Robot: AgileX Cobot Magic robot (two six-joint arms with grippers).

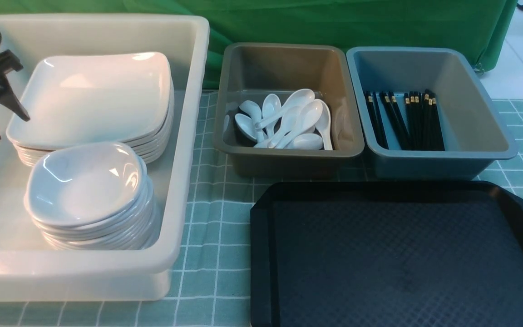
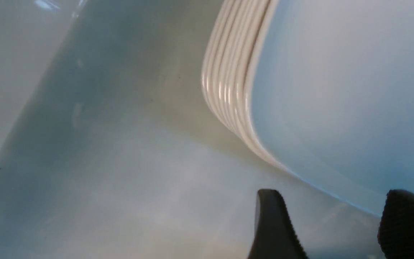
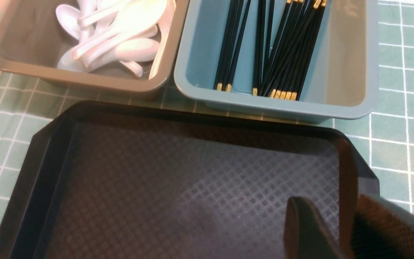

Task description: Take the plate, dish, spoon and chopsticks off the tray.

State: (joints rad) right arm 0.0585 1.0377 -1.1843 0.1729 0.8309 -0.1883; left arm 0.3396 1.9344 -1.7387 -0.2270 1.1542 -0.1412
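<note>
The black tray lies bare at the front right; it also shows in the right wrist view. The top white square plate rests on a stack in the white tub. Small deep dishes are stacked in front of it. Spoons lie in the brown bin, chopsticks in the blue-grey bin. My left gripper is open and empty beside the plate stack's left edge. My right gripper is open and empty over the tray's right rim.
The brown bin and the blue-grey bin stand side by side behind the tray. A green checked cloth covers the table, with a green curtain behind. The right arm is out of the front view.
</note>
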